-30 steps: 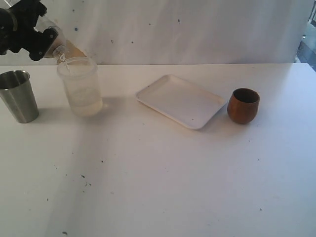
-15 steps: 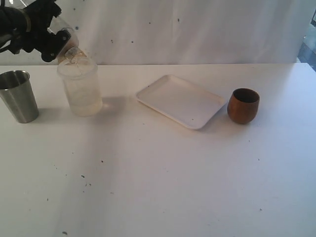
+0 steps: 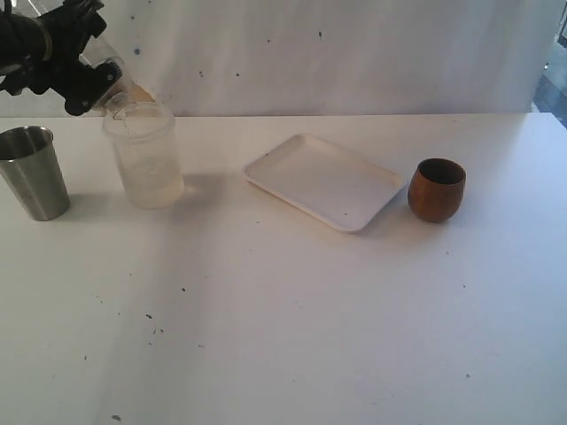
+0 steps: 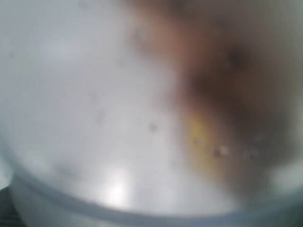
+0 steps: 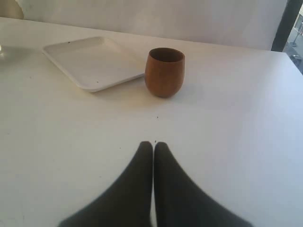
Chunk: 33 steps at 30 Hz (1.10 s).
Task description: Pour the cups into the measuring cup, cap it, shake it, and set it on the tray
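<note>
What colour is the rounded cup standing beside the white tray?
Reddish-brown; the cup shows best in the right wrist view.

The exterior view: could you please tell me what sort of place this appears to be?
Probably a robot lab test bench, not a kitchen: a white table against a plain white backdrop, a few props such as the tray and wooden cup, and a black left end effector at the edge.

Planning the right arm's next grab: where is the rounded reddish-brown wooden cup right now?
In the exterior view, the rounded reddish-brown wooden cup stands upright at the right, just beside the right corner of the flat white rectangular tray.
</note>
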Motion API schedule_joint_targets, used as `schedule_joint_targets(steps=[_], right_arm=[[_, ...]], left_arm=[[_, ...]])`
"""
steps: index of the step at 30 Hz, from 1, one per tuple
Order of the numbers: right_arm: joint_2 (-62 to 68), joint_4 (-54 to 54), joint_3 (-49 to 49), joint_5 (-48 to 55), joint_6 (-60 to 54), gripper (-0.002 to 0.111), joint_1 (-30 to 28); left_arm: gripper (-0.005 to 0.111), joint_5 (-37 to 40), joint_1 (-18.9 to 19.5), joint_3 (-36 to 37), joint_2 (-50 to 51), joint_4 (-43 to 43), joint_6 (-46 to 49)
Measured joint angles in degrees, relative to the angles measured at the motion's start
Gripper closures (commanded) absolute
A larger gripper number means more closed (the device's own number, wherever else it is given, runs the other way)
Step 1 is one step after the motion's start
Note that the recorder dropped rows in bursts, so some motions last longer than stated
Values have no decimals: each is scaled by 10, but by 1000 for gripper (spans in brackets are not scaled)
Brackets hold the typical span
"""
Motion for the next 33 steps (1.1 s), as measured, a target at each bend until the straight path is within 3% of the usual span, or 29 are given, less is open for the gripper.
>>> schedule_joint_targets(steps=[33], right_arm=[[0, 0, 0, 0, 1, 107, 0]], left_arm=[[107, -10, 0, 0, 0, 5, -5]])
